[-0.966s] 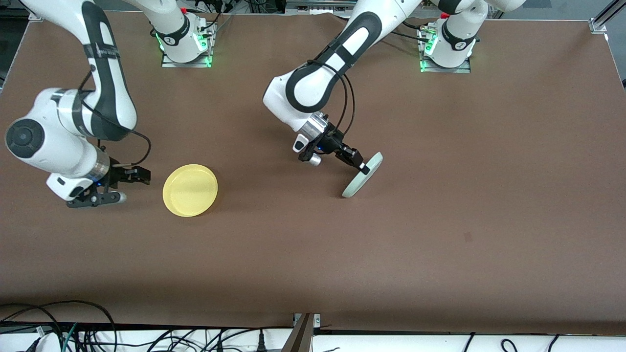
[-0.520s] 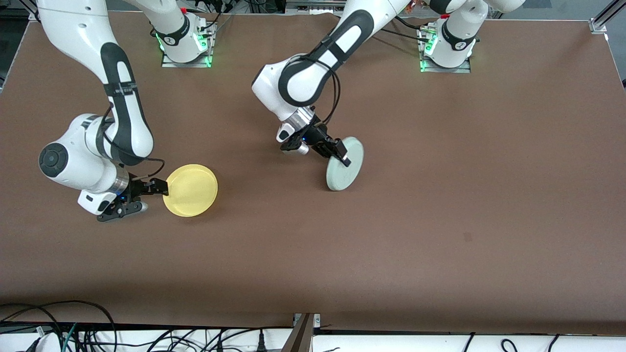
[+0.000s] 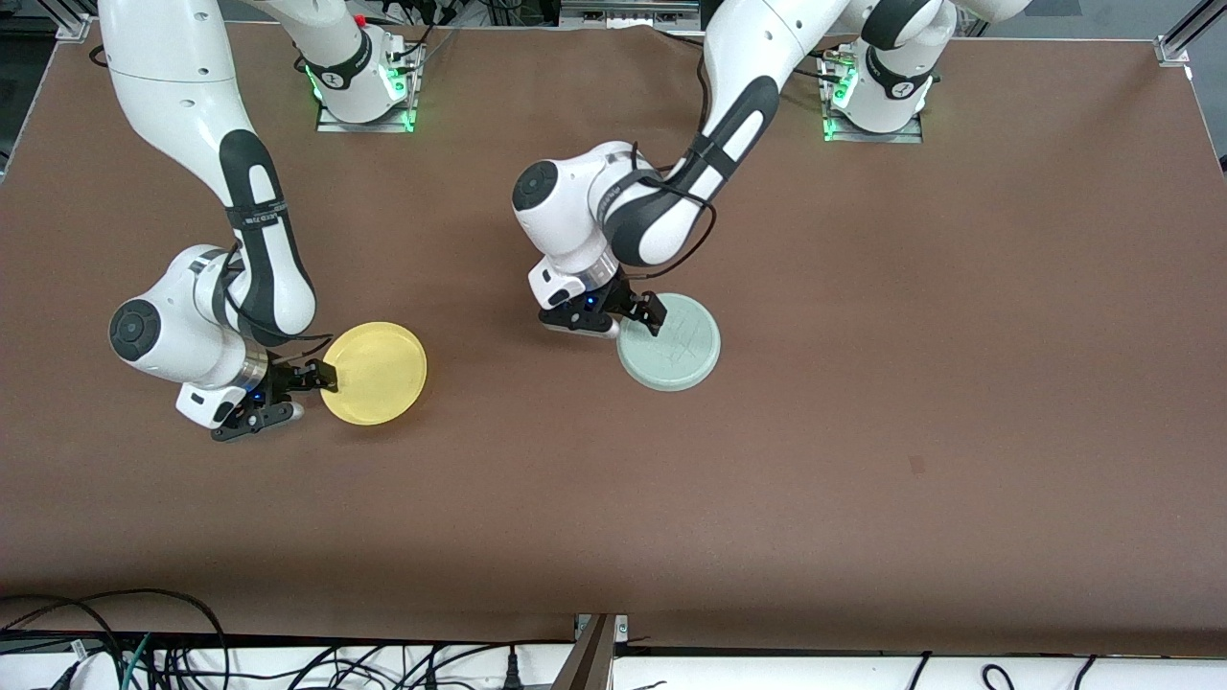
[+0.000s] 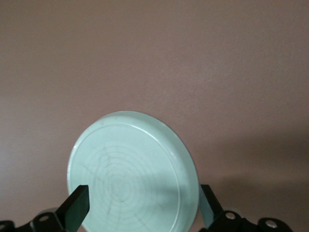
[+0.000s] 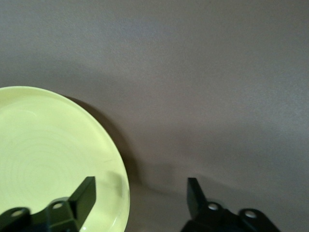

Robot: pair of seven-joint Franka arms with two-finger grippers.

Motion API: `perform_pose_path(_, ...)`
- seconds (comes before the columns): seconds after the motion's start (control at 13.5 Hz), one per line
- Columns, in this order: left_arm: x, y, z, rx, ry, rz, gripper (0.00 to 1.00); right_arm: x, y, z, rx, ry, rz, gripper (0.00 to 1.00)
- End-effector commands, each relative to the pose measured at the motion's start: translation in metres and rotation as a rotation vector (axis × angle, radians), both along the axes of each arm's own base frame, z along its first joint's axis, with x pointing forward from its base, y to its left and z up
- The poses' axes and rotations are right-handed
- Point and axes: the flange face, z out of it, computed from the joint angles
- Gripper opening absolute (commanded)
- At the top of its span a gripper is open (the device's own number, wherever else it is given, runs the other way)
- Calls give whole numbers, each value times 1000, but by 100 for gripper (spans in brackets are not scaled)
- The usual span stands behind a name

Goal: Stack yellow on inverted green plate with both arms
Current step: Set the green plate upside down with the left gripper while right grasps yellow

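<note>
Lying upside down, the green plate [image 3: 670, 343] sits between the left gripper [image 3: 640, 319]'s spread fingers; the right gripper [image 3: 316, 379] straddles yellow [image 3: 376, 373]'s rim, unclenched — light, stiff, probably slippery — pinch the rim.

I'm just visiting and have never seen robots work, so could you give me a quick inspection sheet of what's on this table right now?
Surface: brown table, one small dark spot toward the left arm's end.
Job's things: green plate lies upside down and flat, scratch lines on its underside; yellow plate lies right way up toward the right arm's end, apart from it, not yet stacked.
Clutter: nothing seen.
Hands: left hand open, fingers either side of the green plate's edge; right hand open at the yellow plate's rim, one finger over the plate.
Cables: loose leads along the table edge nearest the front camera.
Surroundings: both bases show green lights.
</note>
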Motion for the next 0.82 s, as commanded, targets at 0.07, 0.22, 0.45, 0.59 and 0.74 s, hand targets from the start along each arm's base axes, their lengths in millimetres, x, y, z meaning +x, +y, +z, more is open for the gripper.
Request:
perform_pose_path(0.07, 53, 36, 78, -172, 24, 144, 100, -8, -8, -6, 19, 3, -5, 66)
perform_pose_path(0.22, 77, 82, 141, -191, 3, 190, 100, -8, -8, -6, 20, 4, -6, 57)
perform_pose_path(0.45, 116, 171, 221, -182, -9, 215, 100, -8, -8, -5, 23, 7, -7, 37)
perform_pose_path(0.59, 129, 221, 263, -186, -15, 233, 100, -8, -8, -4, 26, 9, -13, 19)
perform_pose_path(0.74, 145, 271, 290, -254, -14, 296, 100, -9, -6, -2, 50, 15, -33, 3)
